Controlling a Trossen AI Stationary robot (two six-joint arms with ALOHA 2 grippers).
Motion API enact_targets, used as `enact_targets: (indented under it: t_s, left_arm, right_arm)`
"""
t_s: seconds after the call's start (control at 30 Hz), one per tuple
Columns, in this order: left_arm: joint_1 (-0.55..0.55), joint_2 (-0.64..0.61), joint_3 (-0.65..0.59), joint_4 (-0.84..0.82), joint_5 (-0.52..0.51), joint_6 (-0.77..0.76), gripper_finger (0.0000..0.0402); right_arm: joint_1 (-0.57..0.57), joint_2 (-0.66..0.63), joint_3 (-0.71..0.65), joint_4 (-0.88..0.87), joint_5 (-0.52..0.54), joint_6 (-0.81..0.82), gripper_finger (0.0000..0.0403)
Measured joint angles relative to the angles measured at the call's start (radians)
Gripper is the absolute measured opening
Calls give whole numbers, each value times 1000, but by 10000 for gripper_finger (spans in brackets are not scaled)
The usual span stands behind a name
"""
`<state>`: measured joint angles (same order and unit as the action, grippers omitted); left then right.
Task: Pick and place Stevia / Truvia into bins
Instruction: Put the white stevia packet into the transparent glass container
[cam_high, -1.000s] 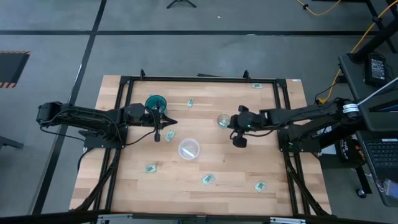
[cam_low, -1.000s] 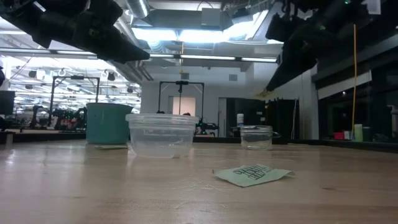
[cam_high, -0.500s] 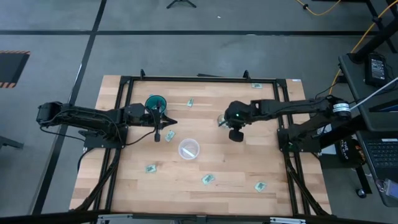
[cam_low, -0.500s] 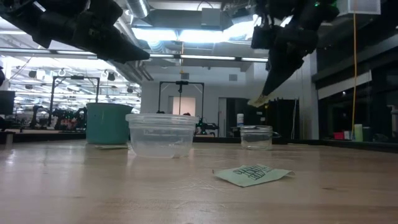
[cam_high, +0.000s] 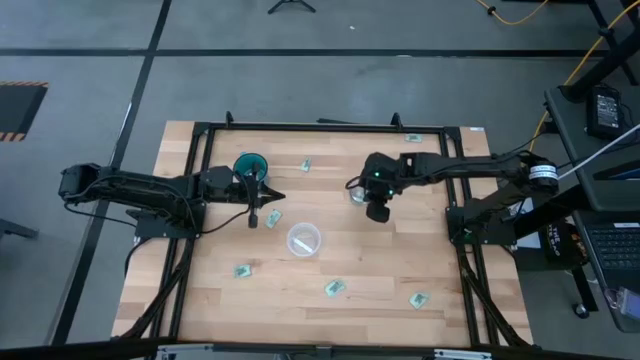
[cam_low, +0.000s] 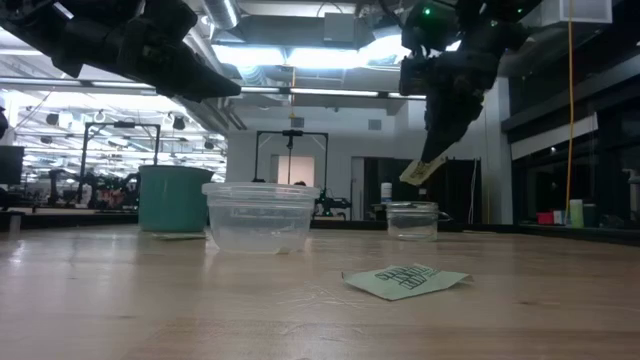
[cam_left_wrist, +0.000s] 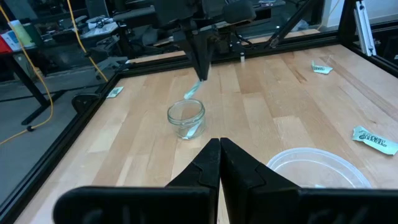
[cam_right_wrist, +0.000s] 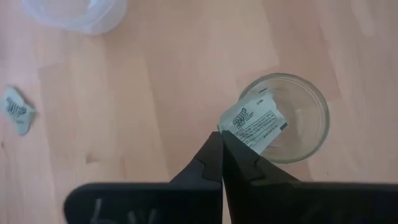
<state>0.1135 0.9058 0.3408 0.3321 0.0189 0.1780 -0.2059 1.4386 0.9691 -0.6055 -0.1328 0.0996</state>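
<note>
The right hand (cam_right_wrist: 221, 144) is pinched shut on a sweetener packet (cam_right_wrist: 254, 126), which hangs from its fingertips right above the small clear glass cup (cam_right_wrist: 289, 117), not yet inside. Another packet already leans in that cup. Farther from this hand, the wide translucent cup (cam_high: 303, 239) stands on the counter (cam_high: 380, 270). Farther still, the left hand (cam_high: 262, 203) waits empty with fingers together, just beside the teal cup (cam_high: 250, 166).
</note>
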Motion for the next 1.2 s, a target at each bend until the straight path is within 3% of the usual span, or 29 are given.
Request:
enact_targets:
  t_s: [0.47, 1.2]
  left_arm:
    - [0, 0, 0, 0, 0, 0, 4]
    - [0, 0, 0, 0, 0, 0, 4]
  right_arm:
    - [-47, 141, 0, 24, 1, -12, 0]
    - [-92, 220, 0, 120, 0, -49, 0]
